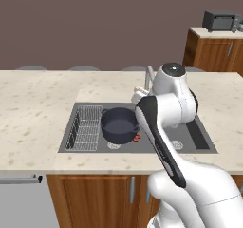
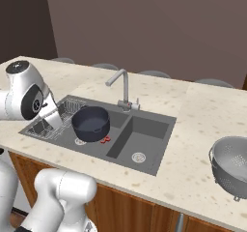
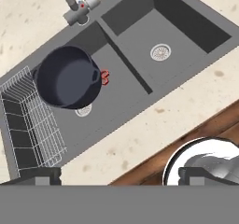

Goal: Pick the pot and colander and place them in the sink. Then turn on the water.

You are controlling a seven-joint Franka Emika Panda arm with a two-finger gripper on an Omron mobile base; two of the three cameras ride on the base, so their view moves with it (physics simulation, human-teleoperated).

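Note:
The dark pot [image 1: 118, 125] [image 2: 90, 122] [image 3: 67, 76] stands upright in the left basin of the sink [image 1: 190, 137] [image 2: 144, 128] [image 3: 140, 36], beside the wire rack [image 3: 28, 125]. Far to the right on the counter, the silver colander [image 2: 231, 166] sits near the front edge. No stream comes from the gooseneck faucet [image 2: 123, 83] [image 3: 74, 8]. High above the sink's front edge, my gripper [image 3: 121, 177] is open, looking down, with nothing between its fingers. My own arm hides it in the left base view.
A small red item [image 3: 105, 77] lies on the basin floor against the pot. The right basin holds only its drain [image 3: 160, 52]. A toaster oven [image 1: 220, 20] stands on a wooden cabinet at the back right. Stool tops line the counter's far side.

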